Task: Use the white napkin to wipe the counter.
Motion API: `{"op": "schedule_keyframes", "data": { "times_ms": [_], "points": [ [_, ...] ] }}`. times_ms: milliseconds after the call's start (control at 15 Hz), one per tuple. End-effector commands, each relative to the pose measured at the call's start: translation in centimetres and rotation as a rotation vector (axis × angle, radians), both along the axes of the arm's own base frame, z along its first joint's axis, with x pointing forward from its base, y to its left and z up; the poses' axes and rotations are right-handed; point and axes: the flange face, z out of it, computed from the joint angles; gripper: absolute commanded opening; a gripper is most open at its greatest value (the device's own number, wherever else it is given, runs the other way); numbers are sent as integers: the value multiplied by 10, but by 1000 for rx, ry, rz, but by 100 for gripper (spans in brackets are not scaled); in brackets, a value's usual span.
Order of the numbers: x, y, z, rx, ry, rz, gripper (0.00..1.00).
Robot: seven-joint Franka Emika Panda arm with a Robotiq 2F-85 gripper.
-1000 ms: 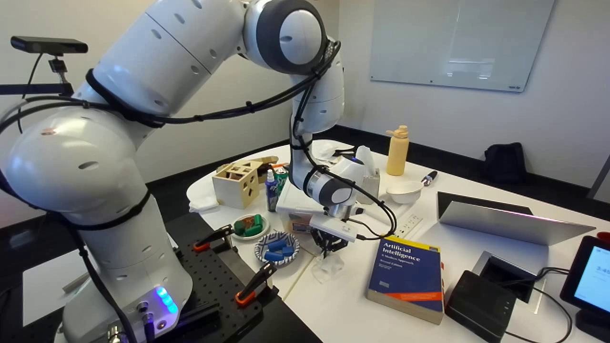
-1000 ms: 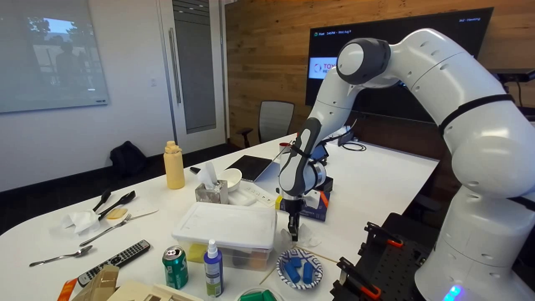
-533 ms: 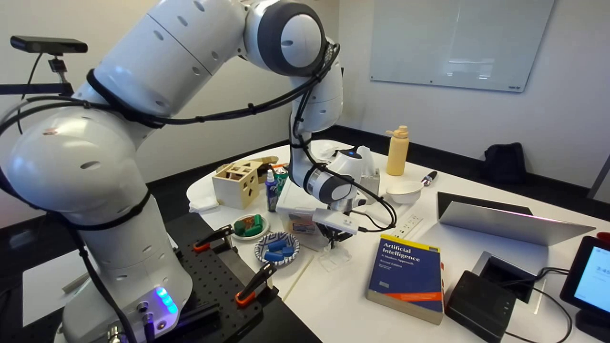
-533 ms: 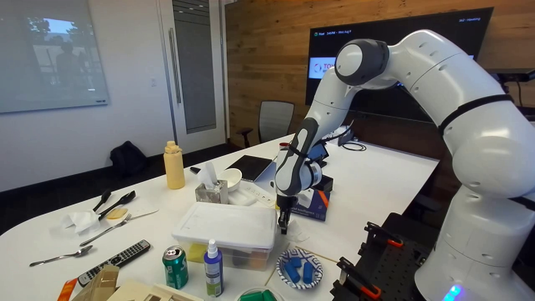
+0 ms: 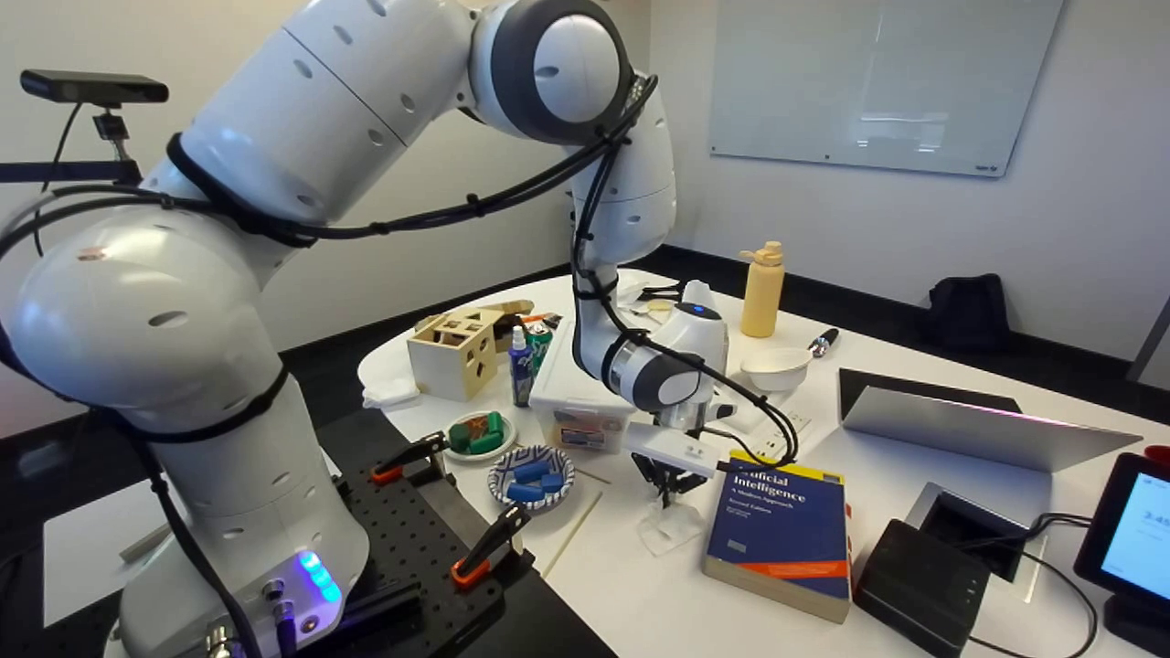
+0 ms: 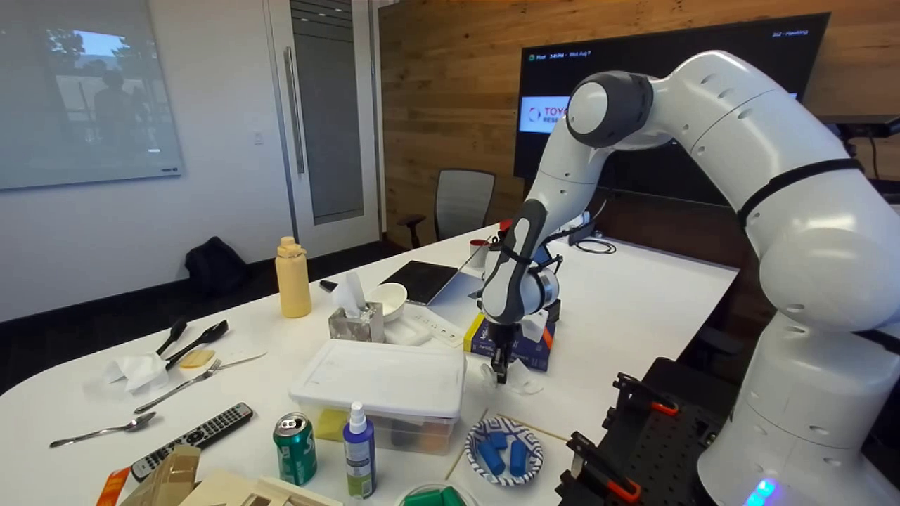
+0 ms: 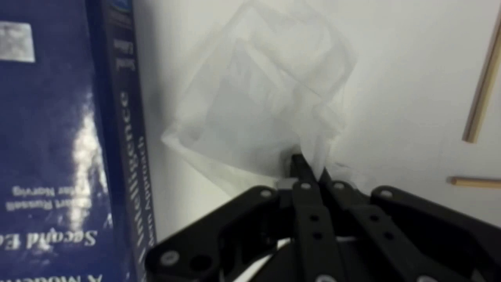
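End effector (image 7: 312, 168) pinching the napkin (image 7: 266, 98) — sweep low with light pressure over the counter (image 7: 411, 98), turning short of the book (image 7: 51, 137).

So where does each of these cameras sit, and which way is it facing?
An exterior view: beside the robot's base, looking over the counter toward the whiteboard; most of the arm shows.
An exterior view: with the green can in front, looking toward the wooden wall; the arm stands at the picture's right.
Wrist view: by the gripper, looking down at the white napkin and dark blue book; of the robot, only the gripper.
Both exterior views share the yellow bottle.
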Motion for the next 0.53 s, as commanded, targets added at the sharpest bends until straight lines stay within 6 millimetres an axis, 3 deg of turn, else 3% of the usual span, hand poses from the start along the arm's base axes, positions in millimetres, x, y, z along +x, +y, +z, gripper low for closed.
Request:
{"op": "schedule_keyframes", "data": {
  "times_ms": [0,200,333,467],
  "points": [
    [-18,-8,60,83,3,20,1],
    [-18,-31,111,107,-73,-8,1],
    [-12,-66,152,40,-158,-93,1],
    [-4,-109,175,-42,-217,-164,1]
  ]
}}
